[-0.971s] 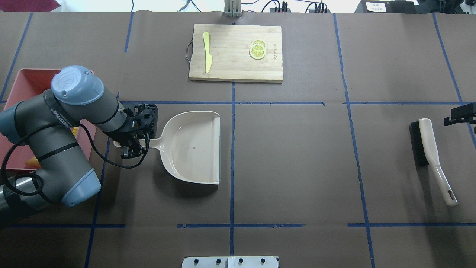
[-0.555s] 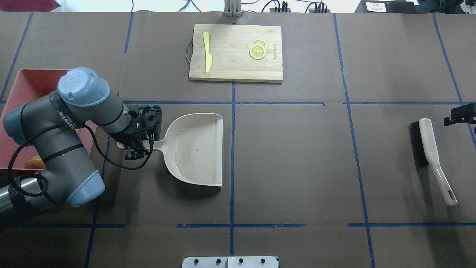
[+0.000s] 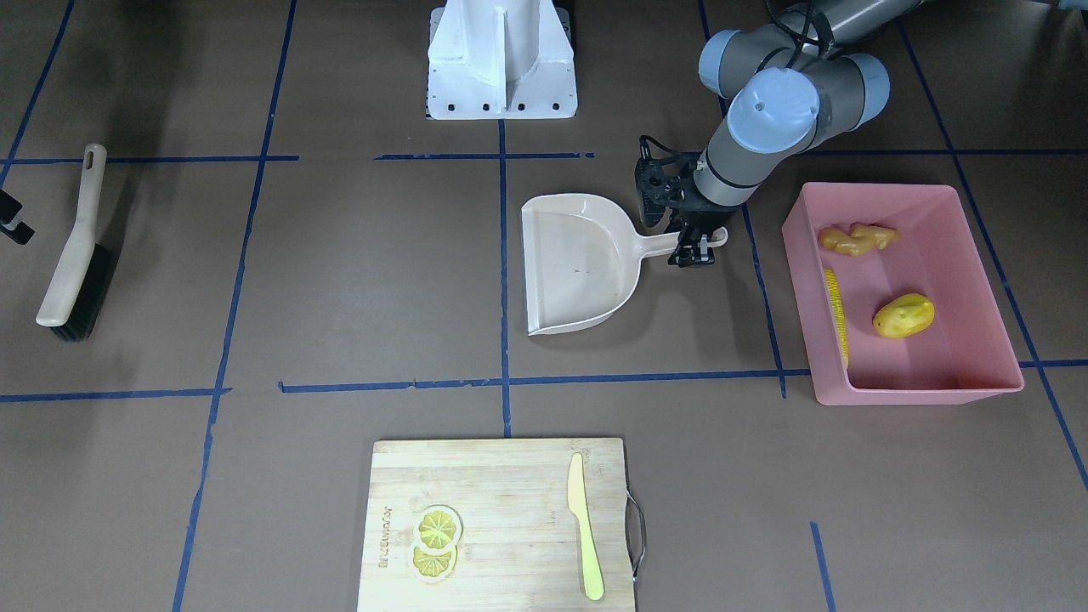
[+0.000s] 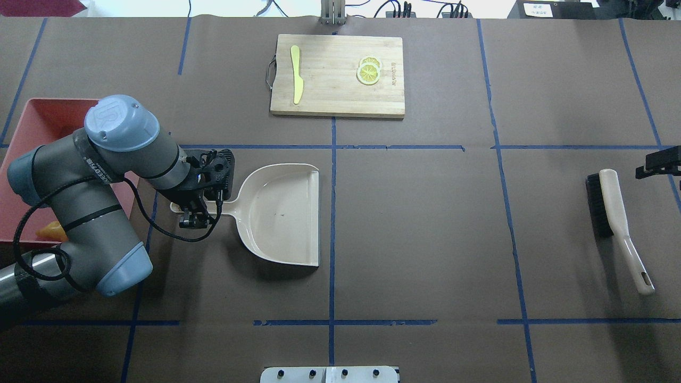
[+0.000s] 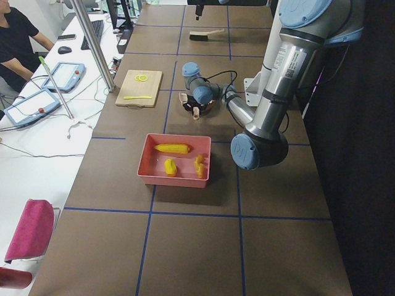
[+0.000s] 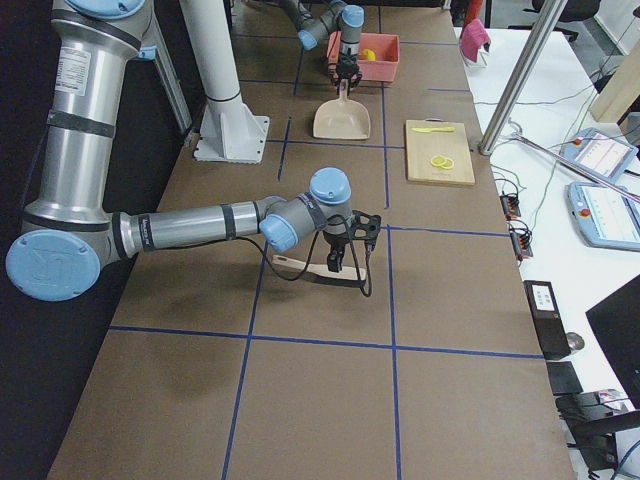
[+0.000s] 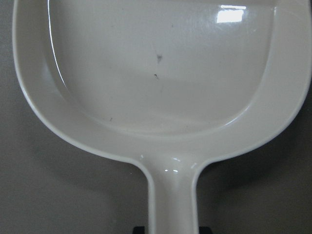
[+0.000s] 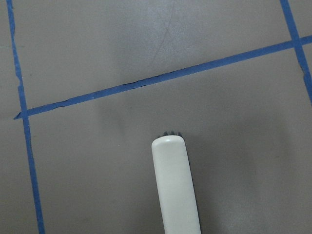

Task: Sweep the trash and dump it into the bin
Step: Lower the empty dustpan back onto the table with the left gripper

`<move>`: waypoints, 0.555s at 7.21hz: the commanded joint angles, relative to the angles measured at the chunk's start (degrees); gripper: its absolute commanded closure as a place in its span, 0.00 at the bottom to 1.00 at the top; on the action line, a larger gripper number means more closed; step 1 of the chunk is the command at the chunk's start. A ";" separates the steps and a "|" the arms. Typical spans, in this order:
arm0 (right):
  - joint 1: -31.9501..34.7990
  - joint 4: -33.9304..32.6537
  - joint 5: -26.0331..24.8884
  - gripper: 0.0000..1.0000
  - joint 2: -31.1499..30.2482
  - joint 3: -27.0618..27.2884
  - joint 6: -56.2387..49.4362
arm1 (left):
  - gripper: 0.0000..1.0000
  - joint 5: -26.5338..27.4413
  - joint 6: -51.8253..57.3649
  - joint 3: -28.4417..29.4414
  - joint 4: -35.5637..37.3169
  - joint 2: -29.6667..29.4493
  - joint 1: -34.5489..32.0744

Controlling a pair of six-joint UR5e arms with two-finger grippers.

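Left hand (image 4: 194, 215) is letting go of the handle of the beige dustpan (image 4: 282, 213). Its fingers (image 3: 690, 255) are moving apart on both sides near the handle's end. The dustpan lies flat on the table (image 4: 425, 239) with its open mouth pointing away from the hand, toward table centre. The wrist view shows the pan's inside bare except for a few dark specks.

The pink bin (image 3: 918, 395) sits on the table on the robot's left of that hand, near it but not touching, with its closest wall just past the handle tip. All the trash is inside the bin. The corn cob (image 3: 838, 314) lies along the wall nearest the hand. The potato (image 3: 903, 315) is mid-floor, and the ginger root (image 3: 857, 237) is at the end closest to the robot. None of it touches the hand or the dustpan.

Right hand (image 6: 334, 262) hangs over the brush (image 4: 612, 202), far across the table at the robot's right. The brush lies flat on the table. This hand is wide open, and no fingers show in its wrist view.
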 commanded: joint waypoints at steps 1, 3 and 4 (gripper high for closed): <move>-0.02 -0.04 0.00 0.00 0.02 0.01 -0.02 | 0.00 0.25 -0.18 -0.97 0.29 -0.14 -0.09; 0.06 -0.04 0.09 0.00 0.02 0.10 -0.02 | 0.03 0.33 -0.53 -2.63 2.29 -0.31 -0.96; 0.06 -0.04 0.09 0.00 0.10 0.19 0.07 | 0.01 0.25 -0.97 -7.78 8.31 -0.14 -3.14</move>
